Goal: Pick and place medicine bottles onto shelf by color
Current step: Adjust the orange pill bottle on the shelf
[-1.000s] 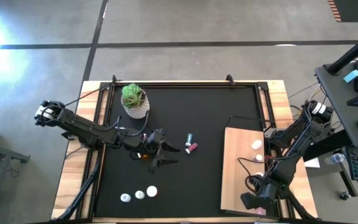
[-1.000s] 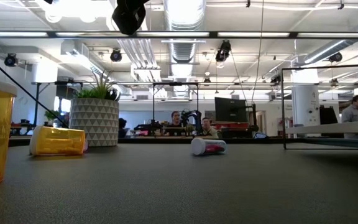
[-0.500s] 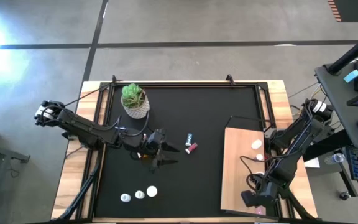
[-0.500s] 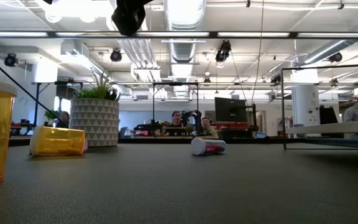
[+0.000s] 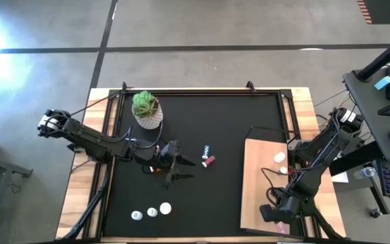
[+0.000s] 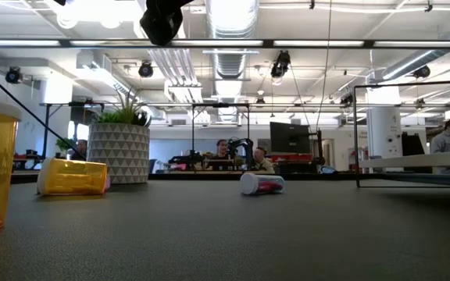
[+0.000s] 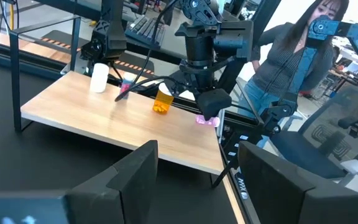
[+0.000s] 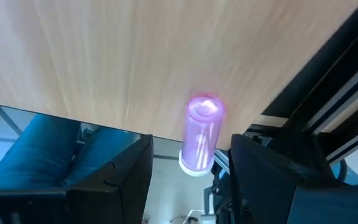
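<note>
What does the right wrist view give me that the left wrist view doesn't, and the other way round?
Only the right wrist view: a close look at the pink bottle lying at the shelf's edge, white cap outward, between the right gripper's spread fingers, which show no contact with it.

Only the left wrist view: the whole shelf from the side, a white bottle and an amber bottle standing on it, the right arm over its far end, and a person beyond the table.

Both: the pale shelf and the pink bottle at its edge.
</note>
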`<action>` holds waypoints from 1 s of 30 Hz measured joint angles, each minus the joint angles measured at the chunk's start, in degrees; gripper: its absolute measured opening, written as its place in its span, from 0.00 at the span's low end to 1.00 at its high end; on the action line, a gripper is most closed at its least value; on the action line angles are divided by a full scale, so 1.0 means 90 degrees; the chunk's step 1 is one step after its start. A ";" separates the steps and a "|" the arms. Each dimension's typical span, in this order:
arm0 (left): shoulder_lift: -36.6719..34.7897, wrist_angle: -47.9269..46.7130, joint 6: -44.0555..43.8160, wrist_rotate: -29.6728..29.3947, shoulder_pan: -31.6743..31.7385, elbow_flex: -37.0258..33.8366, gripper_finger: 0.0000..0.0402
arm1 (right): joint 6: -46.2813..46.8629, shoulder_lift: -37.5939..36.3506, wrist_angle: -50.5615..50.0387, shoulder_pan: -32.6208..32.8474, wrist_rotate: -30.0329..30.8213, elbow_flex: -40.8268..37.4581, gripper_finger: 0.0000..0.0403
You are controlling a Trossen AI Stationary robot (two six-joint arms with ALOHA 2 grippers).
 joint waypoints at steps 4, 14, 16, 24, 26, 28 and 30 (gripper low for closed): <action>0.0000 0.0000 0.0000 0.0000 0.0000 0.0000 0.52 | -0.0055 -0.0002 -0.0009 0.0012 -0.0005 0.0000 0.51; -0.0010 0.0006 -0.0025 0.0001 0.0000 0.0000 0.52 | -0.0319 0.0340 0.0103 0.0010 -0.0117 0.0036 0.51; -0.0010 0.0002 -0.0137 0.0000 0.0003 0.0000 0.52 | -0.0318 0.0347 0.0057 0.0010 -0.0131 0.0027 0.51; -0.0010 -0.0011 -0.0151 0.0000 0.0005 0.0000 0.52 | -0.0390 0.0381 -0.0185 0.0014 -0.0063 0.0023 0.51; -0.0010 -0.0058 -0.0151 0.0000 0.0005 -0.0001 0.52 | -0.0389 0.0386 -0.0220 0.0014 0.0107 0.0019 0.51; -0.0010 -0.0057 -0.0151 0.0000 0.0005 -0.0005 0.52 | -0.0411 0.0386 -0.0238 0.0012 0.0222 0.0017 0.51; -0.0012 -0.0056 -0.0151 0.0000 0.0005 -0.0007 0.52 | -0.0487 0.0403 -0.0258 0.0012 0.0231 0.0015 0.51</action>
